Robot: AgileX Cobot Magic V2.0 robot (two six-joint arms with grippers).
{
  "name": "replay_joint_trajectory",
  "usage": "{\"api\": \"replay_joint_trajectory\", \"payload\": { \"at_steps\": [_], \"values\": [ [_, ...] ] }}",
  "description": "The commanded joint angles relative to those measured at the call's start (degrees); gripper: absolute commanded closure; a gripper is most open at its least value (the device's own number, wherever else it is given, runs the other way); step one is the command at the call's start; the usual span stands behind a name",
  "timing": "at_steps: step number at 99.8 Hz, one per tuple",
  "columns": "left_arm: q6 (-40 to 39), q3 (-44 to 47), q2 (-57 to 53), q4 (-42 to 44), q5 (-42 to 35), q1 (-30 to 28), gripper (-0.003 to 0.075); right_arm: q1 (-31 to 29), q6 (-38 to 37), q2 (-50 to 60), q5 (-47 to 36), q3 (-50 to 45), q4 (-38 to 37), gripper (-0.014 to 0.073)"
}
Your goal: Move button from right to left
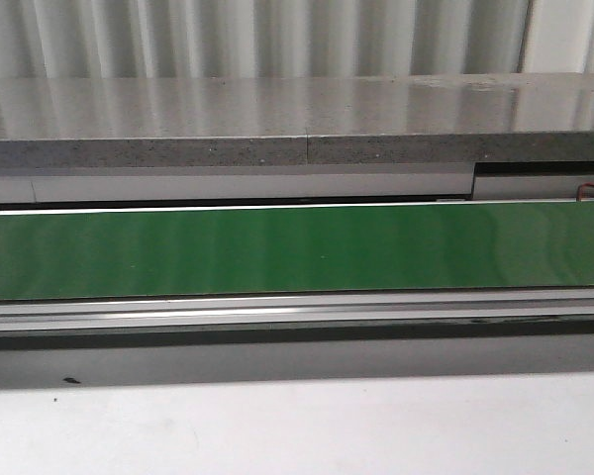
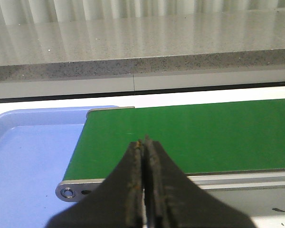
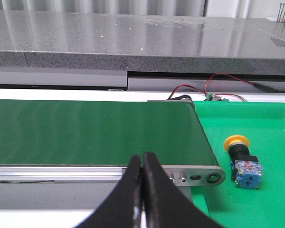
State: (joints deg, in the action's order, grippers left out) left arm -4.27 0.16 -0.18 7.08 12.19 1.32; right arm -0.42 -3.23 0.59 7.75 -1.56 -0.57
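The button [image 3: 242, 161] lies on its side in the green tray [image 3: 270, 123] in the right wrist view, its yellow cap toward the far side and its blue-grey block toward the near side. It sits just past the conveyor's right end. My right gripper [image 3: 142, 156] is shut and empty, in front of the belt's near rail, apart from the button. My left gripper [image 2: 145, 141] is shut and empty over the near edge of the green belt [image 2: 190, 137], close to the belt's left end. No gripper and no button show in the front view.
A green conveyor belt [image 1: 297, 249] runs across the front view with a metal rail [image 1: 297, 312] before it. A blue tray [image 2: 28, 156] lies at its left end. A grey stone ledge [image 1: 297, 124] stands behind. Red wires [image 3: 213, 83] run behind the green tray.
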Motion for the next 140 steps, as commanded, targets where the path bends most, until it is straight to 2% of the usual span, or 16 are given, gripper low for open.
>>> {"api": "replay_joint_trajectory", "payload": {
  "at_steps": [1, 79, 107, 140],
  "values": [
    [0.04, 2.27, -1.93, -0.41, -4.43, 0.45, 0.0741, 0.01, 0.69, 1.13, -4.1, 1.18, -0.71, 0.0662],
    [0.04, 2.27, -1.93, -0.41, -4.43, 0.45, 0.0741, 0.01, 0.69, 1.13, -3.65, 2.18, -0.71, 0.0662],
    [0.04, 2.27, -1.93, -0.41, -4.43, 0.45, 0.0741, 0.01, 0.69, -3.29, 5.96, 13.53, -0.71, 0.0662],
    [0.04, 2.27, -1.93, -0.41, -4.43, 0.45, 0.0741, 0.01, 0.69, -21.17, 20.37, 27.72, -2.35, 0.0662]
  ]
}}
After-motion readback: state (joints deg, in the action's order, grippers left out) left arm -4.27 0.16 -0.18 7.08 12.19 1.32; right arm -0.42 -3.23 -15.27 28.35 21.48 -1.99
